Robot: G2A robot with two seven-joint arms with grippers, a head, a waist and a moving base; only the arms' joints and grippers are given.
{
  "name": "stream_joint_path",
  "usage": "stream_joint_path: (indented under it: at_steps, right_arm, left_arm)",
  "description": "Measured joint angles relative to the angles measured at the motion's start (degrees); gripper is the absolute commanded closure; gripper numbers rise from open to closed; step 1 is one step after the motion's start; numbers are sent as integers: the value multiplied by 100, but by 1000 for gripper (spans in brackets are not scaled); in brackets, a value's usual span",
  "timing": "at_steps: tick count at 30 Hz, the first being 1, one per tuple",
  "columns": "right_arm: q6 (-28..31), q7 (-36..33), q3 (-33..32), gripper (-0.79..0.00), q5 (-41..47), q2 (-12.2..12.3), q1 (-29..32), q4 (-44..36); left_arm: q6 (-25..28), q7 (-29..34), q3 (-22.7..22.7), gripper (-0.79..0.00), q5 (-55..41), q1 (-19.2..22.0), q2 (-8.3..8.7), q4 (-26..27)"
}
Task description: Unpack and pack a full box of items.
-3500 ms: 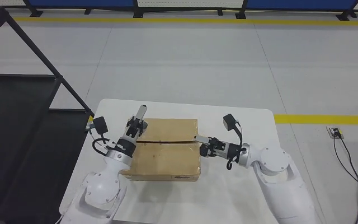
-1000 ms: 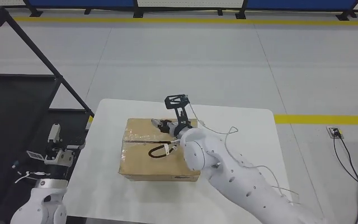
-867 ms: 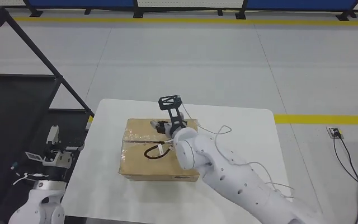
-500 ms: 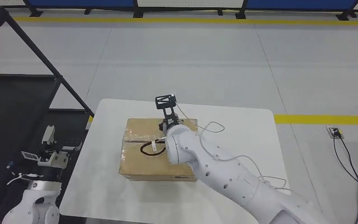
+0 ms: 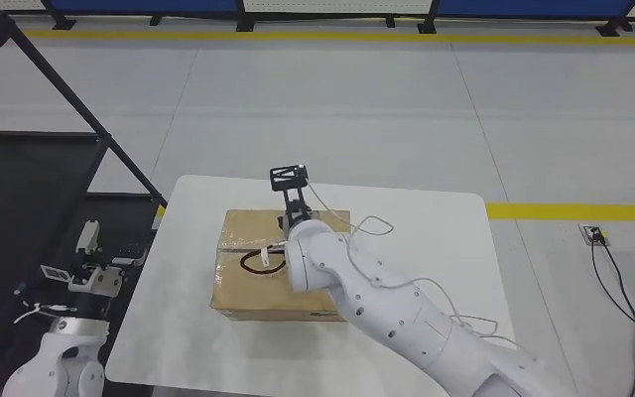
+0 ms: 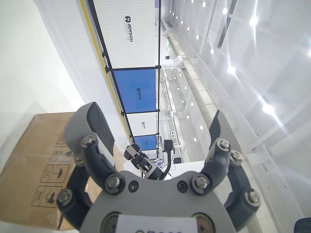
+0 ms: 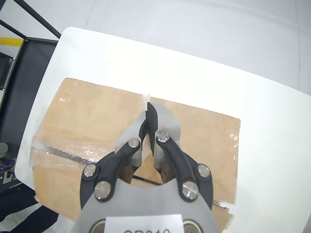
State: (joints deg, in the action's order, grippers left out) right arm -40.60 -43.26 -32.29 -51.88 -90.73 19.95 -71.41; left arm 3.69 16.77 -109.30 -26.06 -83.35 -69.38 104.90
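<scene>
One box (image 7: 97,112), beneath right jaws (pressed together)

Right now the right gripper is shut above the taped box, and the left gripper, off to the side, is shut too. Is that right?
Not quite: the left gripper is open, its fingers spread wide apart, as the left wrist view shows. The rest holds: the right gripper is shut above the taped box.

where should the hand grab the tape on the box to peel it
Probably the loose end of the tape where it stands up from the box top, at the right gripper's fingertips: elsewhere it lies flat on the top, with no lip to pinch.
</scene>
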Motion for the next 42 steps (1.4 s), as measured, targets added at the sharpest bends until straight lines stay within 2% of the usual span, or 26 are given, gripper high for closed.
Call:
stream_joint_path:
  at_steps: [10,17,21,27,35,42]
  right_arm:
    - [39,286,-591,0,-628,206,843,-951]
    - [454,874,-1145,0,-676,349,1715,-1843]
    - [896,1739,-1476,0,-364,386,2366,-2302]
    - [1518,2574,-1763,0,243,361,2906,-2368]
    - [2447,3099,-2004,0,1274,294,3252,-2332]
    - [3392,3383,-2130,0,1883,268,3487,-2248]
  left_arm:
    - [-40,31,108,-785,95,43,8,62]
    - [-82,37,248,-785,259,52,11,124]
    - [-137,65,348,-785,377,86,16,116]
    - [-204,143,480,-785,562,140,27,101]
    - [-287,331,714,-785,747,234,40,54]
    - [-370,584,1054,-785,1026,586,60,-166]
